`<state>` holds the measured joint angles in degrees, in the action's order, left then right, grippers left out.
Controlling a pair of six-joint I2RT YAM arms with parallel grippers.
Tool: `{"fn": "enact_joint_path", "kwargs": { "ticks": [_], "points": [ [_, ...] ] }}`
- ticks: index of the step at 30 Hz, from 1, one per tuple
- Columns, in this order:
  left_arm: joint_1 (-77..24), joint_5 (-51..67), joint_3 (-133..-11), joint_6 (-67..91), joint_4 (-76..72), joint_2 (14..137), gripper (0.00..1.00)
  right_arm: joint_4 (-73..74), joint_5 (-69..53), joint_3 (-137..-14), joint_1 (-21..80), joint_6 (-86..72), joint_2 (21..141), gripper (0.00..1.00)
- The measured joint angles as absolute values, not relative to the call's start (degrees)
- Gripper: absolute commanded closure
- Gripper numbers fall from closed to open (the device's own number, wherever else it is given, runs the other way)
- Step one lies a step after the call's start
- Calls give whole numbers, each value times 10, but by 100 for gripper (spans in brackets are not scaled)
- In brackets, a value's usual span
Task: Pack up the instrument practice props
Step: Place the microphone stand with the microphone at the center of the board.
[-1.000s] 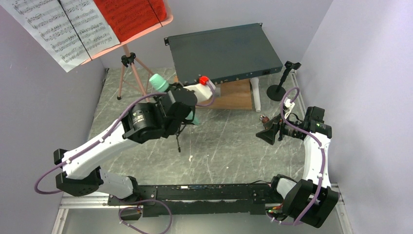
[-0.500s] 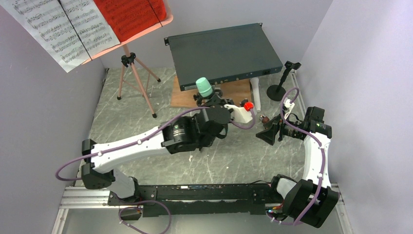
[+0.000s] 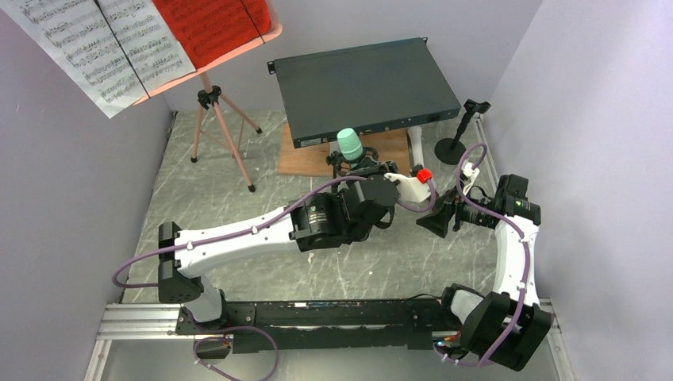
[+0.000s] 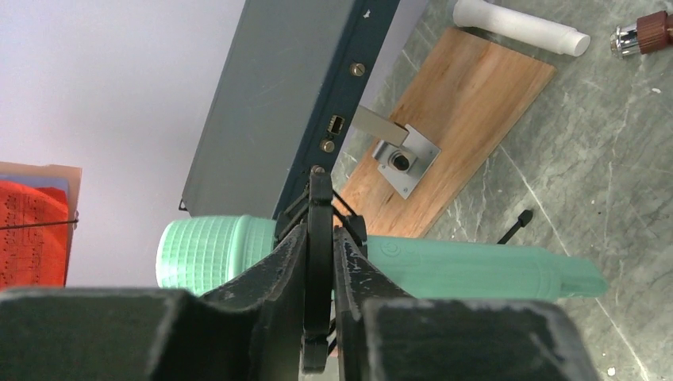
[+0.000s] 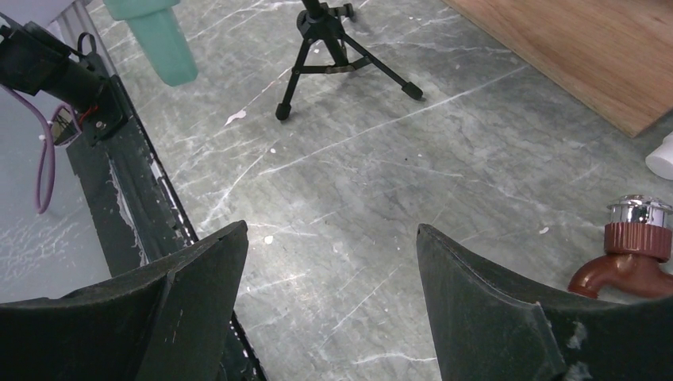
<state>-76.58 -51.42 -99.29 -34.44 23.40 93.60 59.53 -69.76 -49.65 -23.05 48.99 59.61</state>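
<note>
Overhead, the salmon-pink perforated tripod music stand (image 3: 218,131) fills the tabletop's far-left corner (white (image 3: 95,48) and red sheet-music pages (image 3: 210,24) on it). A dark grey flat rack box (image 3: 365,87) sits along the far edge; a small black round-based mic stand (image 3: 454,147) occupies the far-right corner. Near the right edge the right gripper (image 5: 329,238) hangs spread. The left gripper (image 4: 320,234), near the far edge's middle, pinches the thin black clip (image 4: 320,190) around a mint-green ribbed tube (image 4: 476,270).

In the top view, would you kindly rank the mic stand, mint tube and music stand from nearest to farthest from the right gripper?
1. Mic stand, just beyond the right gripper, by the right wall.
2. Mint tube, at the centre, to its left.
3. Music stand, far left.
</note>
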Motion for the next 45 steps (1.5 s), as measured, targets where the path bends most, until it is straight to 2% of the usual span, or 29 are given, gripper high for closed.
{"fn": "enact_joint_path", "kwargs": {
  "ticks": [6,15,21,25,30,34,39,45],
  "points": [
    [-767,-508,-1013,-295,267,944,37,600,-700,-496,-230,495,596,19],
    [-772,-432,-1060,-180,352,926,15,636,-715,-501,-230,546,605,18],
    [-772,-354,-993,-111,347,801,7,718,-739,-514,-218,650,619,18],
    [-763,-324,-926,-66,322,688,1,754,-741,-533,-163,693,631,17],
    [-670,-276,-875,11,302,610,0,699,-729,-572,-70,618,621,14],
    [-574,-212,-890,70,299,634,0,578,-695,-580,2,492,597,14],
    [-512,-121,-921,133,289,707,0,503,-678,-595,59,413,623,16],
    [-477,-56,-878,224,244,722,0,437,-649,-599,113,349,658,31]
  ]
}}
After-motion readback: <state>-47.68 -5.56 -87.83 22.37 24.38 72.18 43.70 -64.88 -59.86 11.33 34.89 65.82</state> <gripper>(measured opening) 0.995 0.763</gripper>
